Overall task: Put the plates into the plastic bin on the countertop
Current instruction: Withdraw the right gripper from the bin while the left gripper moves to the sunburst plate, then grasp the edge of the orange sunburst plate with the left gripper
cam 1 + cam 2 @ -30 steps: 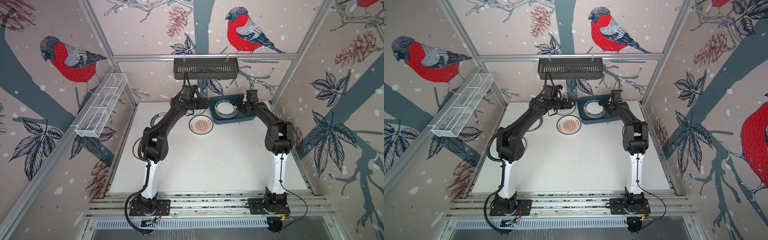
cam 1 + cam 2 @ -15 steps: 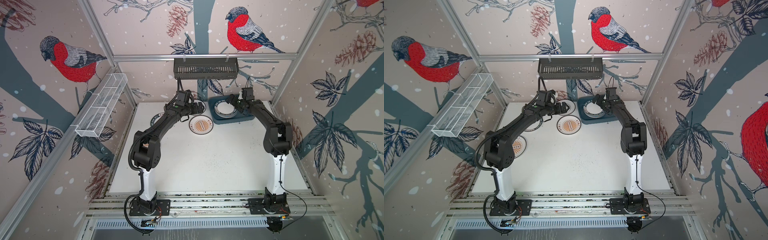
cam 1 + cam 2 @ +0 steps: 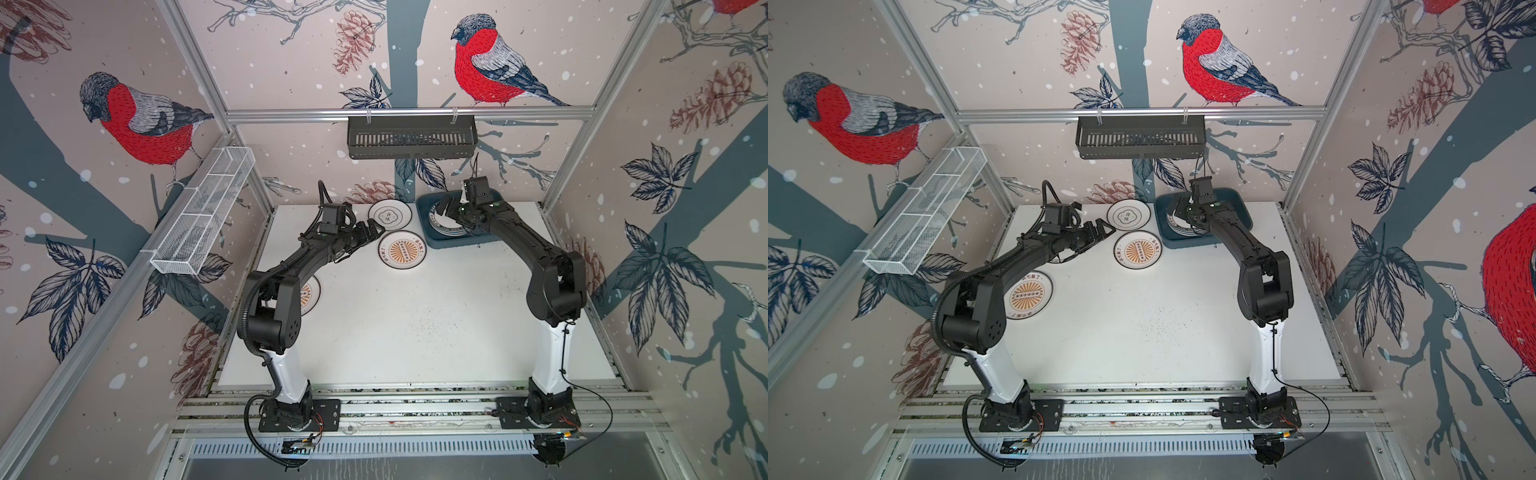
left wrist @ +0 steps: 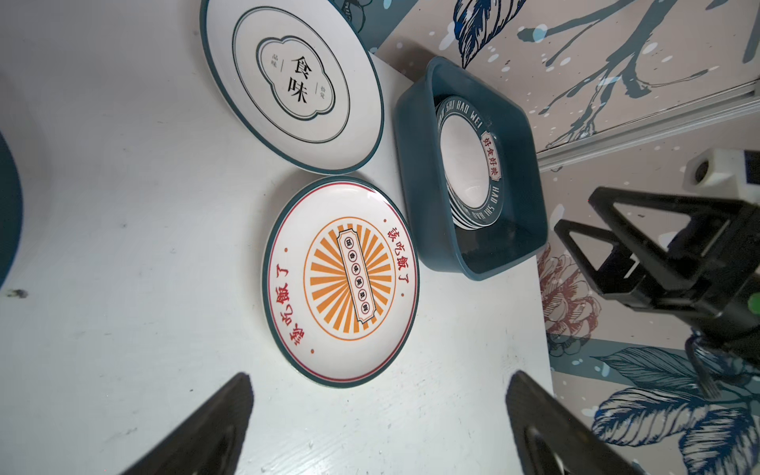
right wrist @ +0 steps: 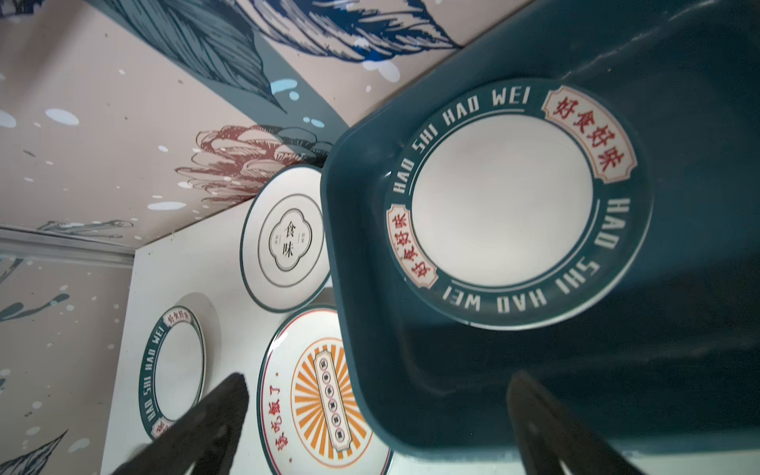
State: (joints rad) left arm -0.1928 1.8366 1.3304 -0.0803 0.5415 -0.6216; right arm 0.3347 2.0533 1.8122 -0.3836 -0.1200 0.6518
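The dark teal-blue rectangular plastic bin (image 4: 415,177) sits at 1 o'clock on the white speckled countertop (image 3: 415,316) and holds a flat, nested stack of round white plates with teal lettered rims (image 5: 501,214), leaving room on top for more. The right gripper (image 3: 448,208) hovers over that stack, jaws spread and empty. The left gripper (image 3: 372,232), likewise spread and empty, faces the round white plate with the orange sunburst centre (image 4: 341,283) at 8 o'clock of the bin, probably to straddle its rim for the next pickup.

From high overhead we look down on the whole surface (image 3: 415,324) in both top views. Each wrist camera sits close, seemingly tilted; both show the plastic bin (image 4: 415,185) (image 5: 452,390).
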